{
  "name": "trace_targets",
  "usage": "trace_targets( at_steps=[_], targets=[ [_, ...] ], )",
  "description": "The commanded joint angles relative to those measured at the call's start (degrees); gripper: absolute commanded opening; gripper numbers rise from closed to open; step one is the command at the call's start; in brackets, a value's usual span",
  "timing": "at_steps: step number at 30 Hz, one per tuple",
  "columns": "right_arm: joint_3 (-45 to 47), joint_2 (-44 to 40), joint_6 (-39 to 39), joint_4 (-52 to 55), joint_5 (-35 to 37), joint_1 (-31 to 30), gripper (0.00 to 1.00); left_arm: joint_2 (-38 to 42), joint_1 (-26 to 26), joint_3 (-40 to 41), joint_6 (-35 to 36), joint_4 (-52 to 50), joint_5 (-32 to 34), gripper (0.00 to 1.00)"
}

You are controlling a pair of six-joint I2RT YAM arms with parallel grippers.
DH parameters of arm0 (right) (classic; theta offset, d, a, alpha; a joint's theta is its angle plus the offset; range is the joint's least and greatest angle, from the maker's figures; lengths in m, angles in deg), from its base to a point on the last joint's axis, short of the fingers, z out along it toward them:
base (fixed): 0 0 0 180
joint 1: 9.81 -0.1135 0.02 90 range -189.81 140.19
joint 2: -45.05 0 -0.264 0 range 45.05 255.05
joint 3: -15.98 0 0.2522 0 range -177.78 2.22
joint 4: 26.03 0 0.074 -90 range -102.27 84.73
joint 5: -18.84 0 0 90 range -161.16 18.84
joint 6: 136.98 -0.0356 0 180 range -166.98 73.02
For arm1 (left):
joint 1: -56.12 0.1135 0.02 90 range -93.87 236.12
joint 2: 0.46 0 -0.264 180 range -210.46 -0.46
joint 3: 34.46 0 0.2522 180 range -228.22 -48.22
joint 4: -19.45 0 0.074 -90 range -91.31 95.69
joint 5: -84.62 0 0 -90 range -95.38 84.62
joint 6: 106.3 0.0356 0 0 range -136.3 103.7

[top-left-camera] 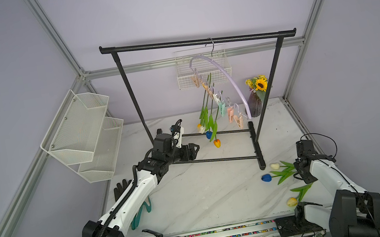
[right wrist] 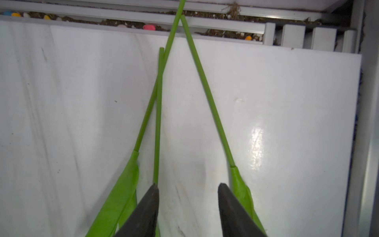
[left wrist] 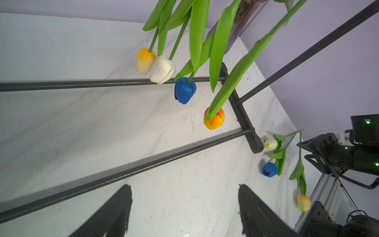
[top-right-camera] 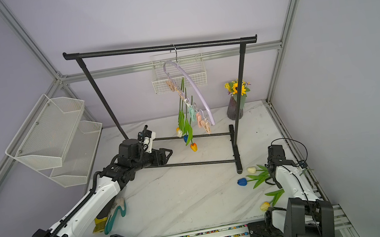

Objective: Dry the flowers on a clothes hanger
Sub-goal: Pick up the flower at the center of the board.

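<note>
On the clothes hanger (top-left-camera: pixel 230 74), four flowers (left wrist: pixel 184 90); three lie loose; left tool (left wrist: pixel 184 185), right tool (right wrist: pixel 188 185) apart.

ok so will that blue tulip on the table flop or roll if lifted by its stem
Probably keeps its shape: the clipped tulips hang straight, not limp. The blue tulip likely won't roll, since its broad leaves lie spread on the table.

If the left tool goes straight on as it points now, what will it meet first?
Most likely the hanging orange tulip, just ahead of the left tool; the rack's base bars seem lower, but depth is unclear.
</note>
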Motion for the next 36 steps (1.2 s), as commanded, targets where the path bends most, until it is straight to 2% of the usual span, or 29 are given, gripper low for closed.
trace_targets(
  at_steps=[1,5,16,25,34,36],
  targets=[
    [-1.75,2.51,-0.41,-3.39,-2.05,0.52,0.48,0.49,0.25,-0.77,-0.99,1.92,-0.96,0.81],
    [-1.63,3.74,0.25,-6.80,-5.97,0.66,0.43,0.38,0.26,-0.56,-1.39,2.13,-1.81,0.81],
    [-1.84,6.40,-2.26,-7.18,-6.51,1.19,0.43,0.15,0.25,-0.78,-2.32,2.54,-3.22,0.80],
    [-2.51,8.88,-4.02,-5.48,-5.81,1.38,0.31,0.08,0.26,-0.49,-2.49,2.73,-3.20,0.80],
    [-3.92,13.52,-3.79,-4.97,-6.40,1.80,0.26,0.16,0.25,-0.34,-2.67,3.10,-3.33,0.80],
    [-4.24,14.32,-3.52,-4.95,-6.68,1.80,0.21,0.21,0.25,-0.25,-2.67,3.20,-3.24,0.80]
  ],
)
